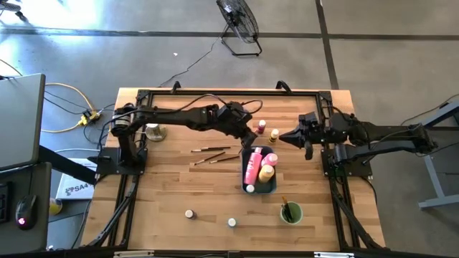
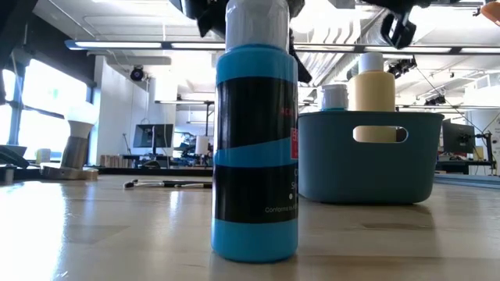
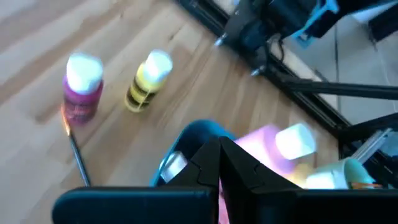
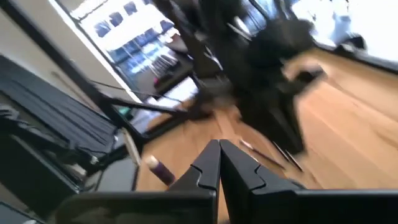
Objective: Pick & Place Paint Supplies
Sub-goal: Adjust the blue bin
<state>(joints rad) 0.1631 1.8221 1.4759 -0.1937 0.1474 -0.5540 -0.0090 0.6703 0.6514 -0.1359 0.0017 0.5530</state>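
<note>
Wooden table (image 1: 165, 193): two jars (image 1: 189, 213), several brushes (image 1: 210, 150), one tray (image 1: 271, 188)

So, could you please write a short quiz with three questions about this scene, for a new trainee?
1. True or false: both grippers are shut and hold nothing.
2. Which bottles stand in the blue-grey tray? A) pink and yellow B) two blue C) none
3. Fill in: the paintbrushes lie on the ____, between the left arm's base and the tray.

Key:
1. True. The left gripper is just above the tray's far end; the right gripper is beside it, over the small bottles.
2. A, the pink bottle and the yellow bottle.
3. Table.
</note>
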